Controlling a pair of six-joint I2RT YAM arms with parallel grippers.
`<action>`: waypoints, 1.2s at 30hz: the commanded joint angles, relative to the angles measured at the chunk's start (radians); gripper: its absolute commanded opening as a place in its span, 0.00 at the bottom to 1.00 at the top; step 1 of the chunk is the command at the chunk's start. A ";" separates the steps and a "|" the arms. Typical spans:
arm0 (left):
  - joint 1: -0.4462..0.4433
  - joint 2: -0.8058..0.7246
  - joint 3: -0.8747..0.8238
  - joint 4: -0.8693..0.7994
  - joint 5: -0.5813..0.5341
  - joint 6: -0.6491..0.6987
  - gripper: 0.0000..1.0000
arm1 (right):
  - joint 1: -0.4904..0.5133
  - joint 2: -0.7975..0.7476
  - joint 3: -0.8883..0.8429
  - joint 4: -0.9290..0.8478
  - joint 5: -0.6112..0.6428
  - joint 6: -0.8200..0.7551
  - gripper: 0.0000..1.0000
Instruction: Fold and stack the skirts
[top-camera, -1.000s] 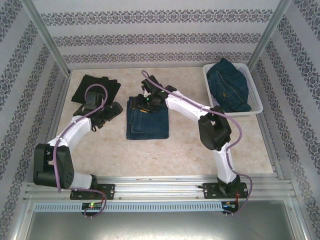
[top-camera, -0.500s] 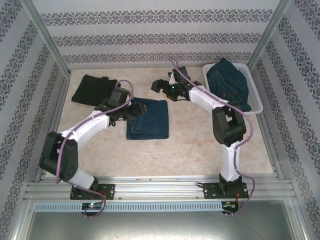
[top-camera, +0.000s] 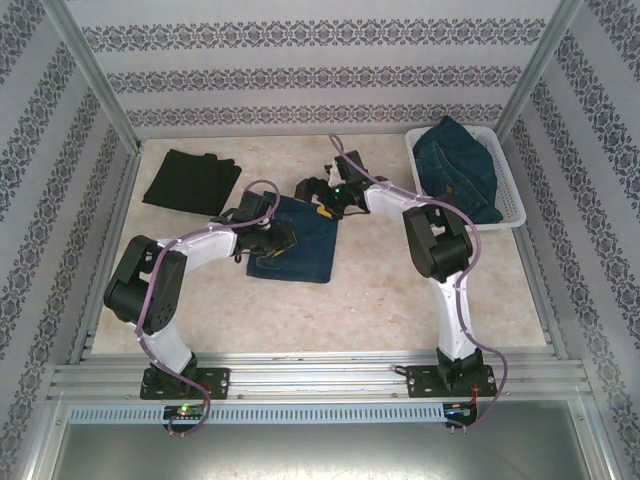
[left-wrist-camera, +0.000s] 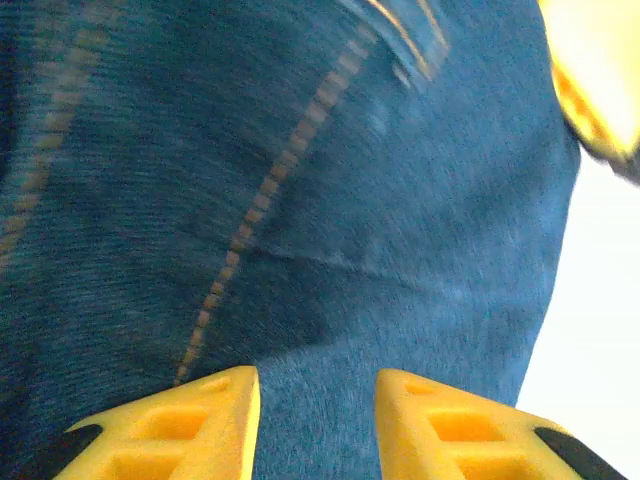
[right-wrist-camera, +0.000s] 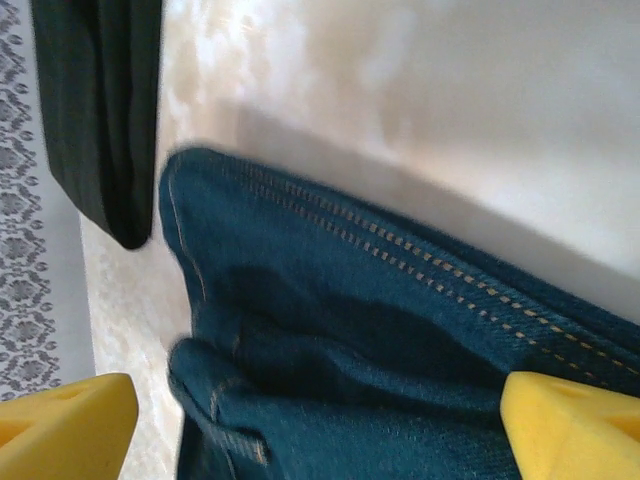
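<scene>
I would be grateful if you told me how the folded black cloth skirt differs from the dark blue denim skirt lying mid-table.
The black cloth skirt is plain, while the dark blue denim skirt shows pale contrast stitching. The black skirt lies at the table's far left corner, apart from both arms. The denim skirt lies mid-table with the left gripper over it and the right gripper at its far edge. Both lie folded flat on the table.
</scene>
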 joint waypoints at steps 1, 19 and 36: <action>0.047 0.014 0.014 -0.145 -0.123 0.130 0.40 | 0.030 -0.135 -0.212 0.056 0.156 0.154 0.95; 0.099 -0.142 0.102 -0.190 -0.048 0.131 0.52 | 0.116 -0.419 -0.389 0.044 0.279 -0.274 0.84; 0.138 -0.071 -0.118 -0.024 -0.037 0.056 0.48 | 0.006 0.062 0.081 -0.179 0.228 -0.137 0.19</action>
